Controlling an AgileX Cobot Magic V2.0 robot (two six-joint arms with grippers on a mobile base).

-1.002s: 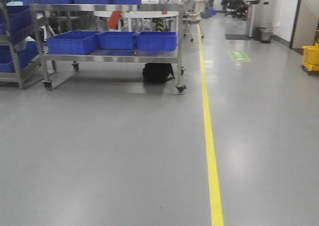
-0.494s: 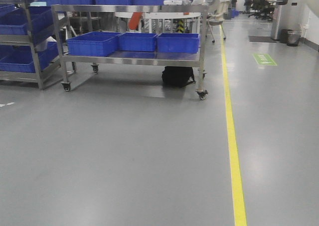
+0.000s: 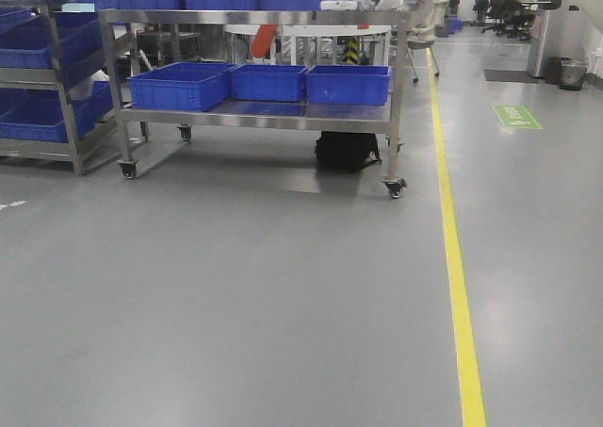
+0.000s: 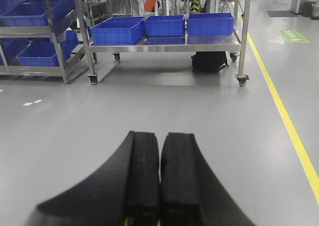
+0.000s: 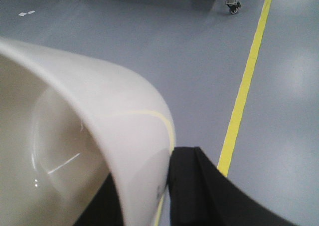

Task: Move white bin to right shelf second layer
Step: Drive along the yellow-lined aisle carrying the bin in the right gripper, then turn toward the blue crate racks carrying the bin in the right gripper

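Observation:
The white bin [image 5: 99, 116] fills the left of the right wrist view, a smooth cream tub with its mouth towards the camera, held above the grey floor. My right gripper [image 5: 149, 171] is shut on the bin's wall, with one black finger [image 5: 194, 191] outside and the other inside the tub. My left gripper [image 4: 160, 136] is shut and empty, its two black pads pressed together over bare floor. Neither gripper shows in the front view, but the bin's edge does at the top right. No roller-rail shelf level is in view.
A flat-decked steel cart [image 3: 254, 116] on castors stands ahead with three blue crates [image 3: 268, 81] and a black bag [image 3: 346, 151] beneath it. A steel rack with blue crates [image 3: 42, 116] stands at the left. A yellow floor line [image 3: 459, 267] runs along the right.
The cart and yellow line have shifted to the right and slightly lower in the front view, and more of the left rack has come into view.

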